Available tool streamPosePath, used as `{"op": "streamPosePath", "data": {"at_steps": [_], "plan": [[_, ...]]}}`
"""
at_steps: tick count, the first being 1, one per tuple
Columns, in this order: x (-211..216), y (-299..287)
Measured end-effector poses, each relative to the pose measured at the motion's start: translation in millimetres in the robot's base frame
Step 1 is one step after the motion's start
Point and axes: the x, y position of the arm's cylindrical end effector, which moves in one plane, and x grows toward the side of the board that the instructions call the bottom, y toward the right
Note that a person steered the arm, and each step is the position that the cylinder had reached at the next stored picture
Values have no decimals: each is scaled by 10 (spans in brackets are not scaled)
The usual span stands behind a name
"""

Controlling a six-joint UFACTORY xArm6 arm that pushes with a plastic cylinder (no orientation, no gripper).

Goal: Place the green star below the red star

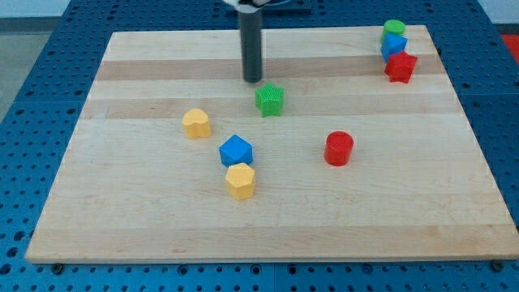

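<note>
The green star (269, 100) lies on the wooden board a little above its middle. The red star (400, 67) lies near the view's top right, far to the right of the green star. My tip (253, 79) rests on the board just up and left of the green star, a small gap away from it.
A blue block (393, 45) and a green cylinder (394, 28) stack in a line above the red star. A red cylinder (338, 148) lies right of centre. A yellow block (195, 123), a blue cube and a yellow hexagon block (240, 180) lie left of centre.
</note>
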Motion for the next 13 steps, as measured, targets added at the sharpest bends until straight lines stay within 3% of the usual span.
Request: {"op": "streamPosePath", "data": {"at_steps": [4,8,13], "plan": [[572,-109],[376,460],[423,1893]]}}
